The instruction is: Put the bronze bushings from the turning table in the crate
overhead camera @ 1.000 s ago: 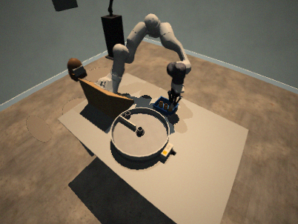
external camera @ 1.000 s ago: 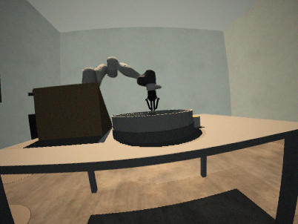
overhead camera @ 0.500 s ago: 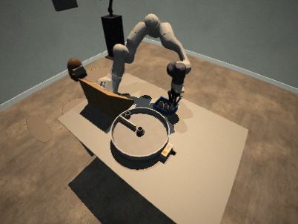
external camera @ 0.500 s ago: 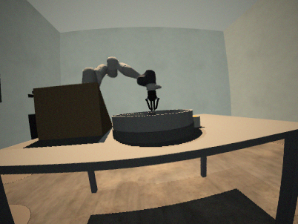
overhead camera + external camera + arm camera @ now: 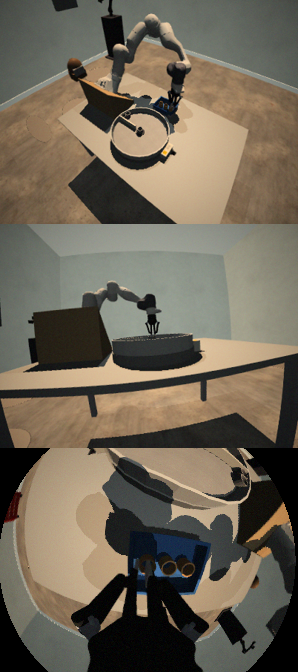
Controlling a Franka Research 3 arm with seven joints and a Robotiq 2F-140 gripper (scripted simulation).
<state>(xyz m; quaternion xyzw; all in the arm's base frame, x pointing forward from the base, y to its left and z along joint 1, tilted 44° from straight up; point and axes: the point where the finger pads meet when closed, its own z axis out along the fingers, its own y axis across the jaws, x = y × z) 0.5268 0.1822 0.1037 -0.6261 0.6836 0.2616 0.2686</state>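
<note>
With my black two-finger gripper (image 5: 174, 105) (image 5: 152, 335) (image 5: 142, 565) narrowly parted, grip uncertain, at one of three bronze cylindrical bushings (image 5: 166, 106) (image 5: 169, 567) inside the blue rectangular crate (image 5: 154, 106) (image 5: 205, 550), the high-rimmed pale turning table (image 5: 169, 130) (image 5: 153, 346) and brown upright panel (image 5: 105, 99) (image 5: 68, 335) stand nearby.

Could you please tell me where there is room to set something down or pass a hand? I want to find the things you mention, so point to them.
There looks to be room on the tabletop (image 5: 211, 156) (image 5: 244, 347) (image 5: 50, 518), between the yellow-marked box (image 5: 167, 150) (image 5: 196, 346) and the far-right corner in the top view. It is crowded at the blue crate (image 5: 162, 110) (image 5: 202, 550), with three bushings (image 5: 166, 106) (image 5: 169, 567) and the end effector (image 5: 174, 105) (image 5: 152, 335) (image 5: 142, 565).
</note>
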